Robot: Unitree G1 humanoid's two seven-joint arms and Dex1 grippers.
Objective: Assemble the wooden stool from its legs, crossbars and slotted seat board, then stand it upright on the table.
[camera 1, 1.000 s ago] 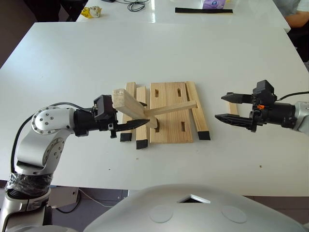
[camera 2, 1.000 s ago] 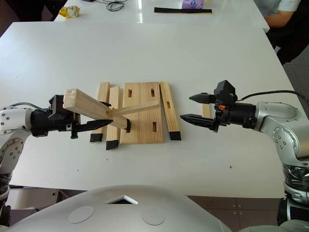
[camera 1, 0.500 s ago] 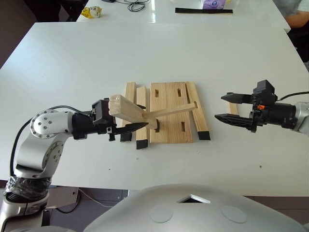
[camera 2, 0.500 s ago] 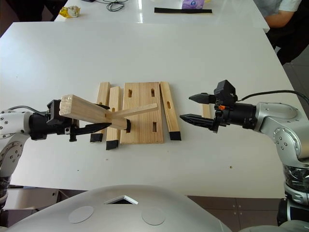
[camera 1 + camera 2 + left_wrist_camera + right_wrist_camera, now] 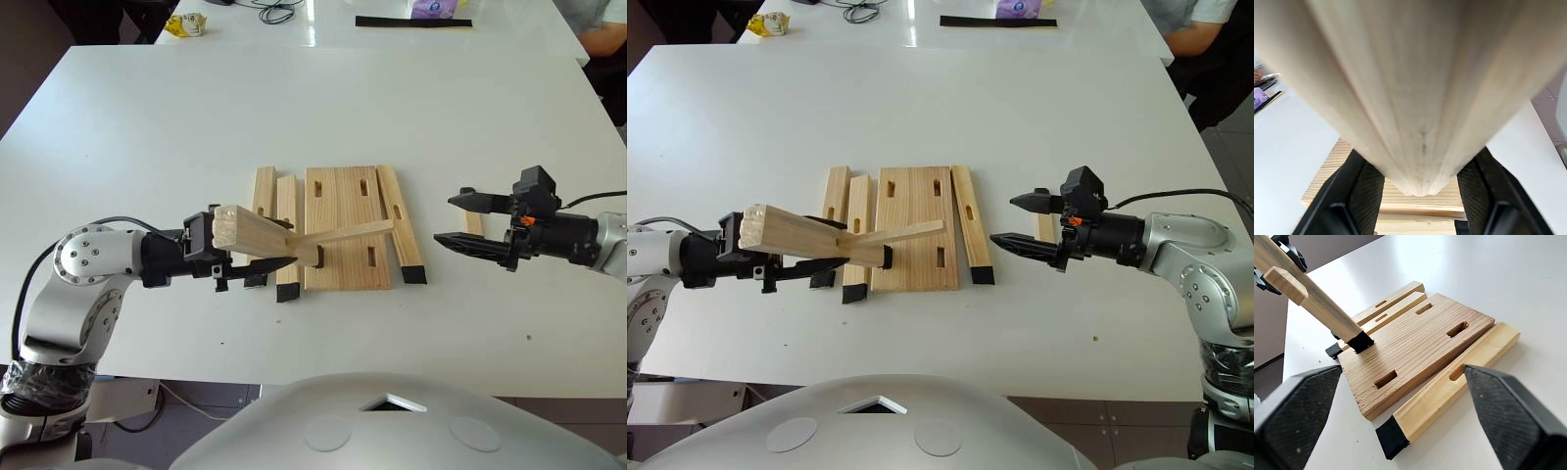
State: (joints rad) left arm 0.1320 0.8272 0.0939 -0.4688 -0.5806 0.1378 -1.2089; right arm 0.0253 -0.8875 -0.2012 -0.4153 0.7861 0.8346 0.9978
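Now, from the left eye view, your left end effector (image 5: 266,263) grips the pale wooden leg (image 5: 260,233) with its thin crossbar (image 5: 353,232). The leg's long axis runs left to right, black cap (image 5: 313,258) down on the slotted wooden seat board (image 5: 343,201). The right end effector (image 5: 452,218) hangs open, well right. Left wrist: fingers (image 5: 1369,188) flank the leg. Right wrist: the cap stands on the board's left part.
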